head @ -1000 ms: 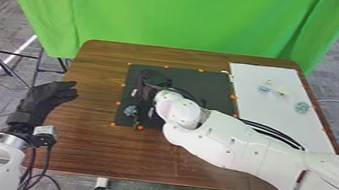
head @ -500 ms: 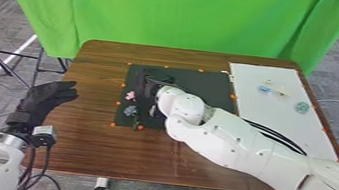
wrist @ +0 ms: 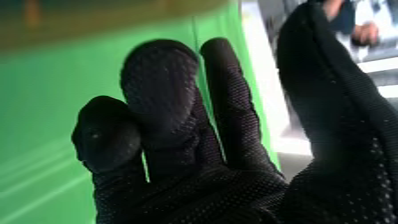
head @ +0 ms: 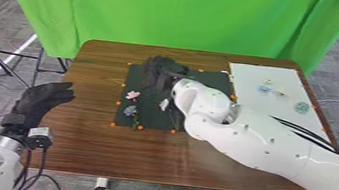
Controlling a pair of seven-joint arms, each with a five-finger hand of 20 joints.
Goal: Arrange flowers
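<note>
1. The left hand hangs off the table's left edge, fingers loose and apart, holding nothing.
2. The pink flower lies on the dark mat's left side; I cannot tell its stem's line.
3. Just nearer, the blue flower has its bloom far, stem running near. It looks light; pinch the stem, since petals may crush.
4. The right hand is over the mat's far part, empty, thumb spread from the fingers.
5. The white thing over the mat is the right wrist's camera; its thin, probably bendy cable runs near.
6. On the white board, the green flower looks springy; its direction is unclear.
</note>
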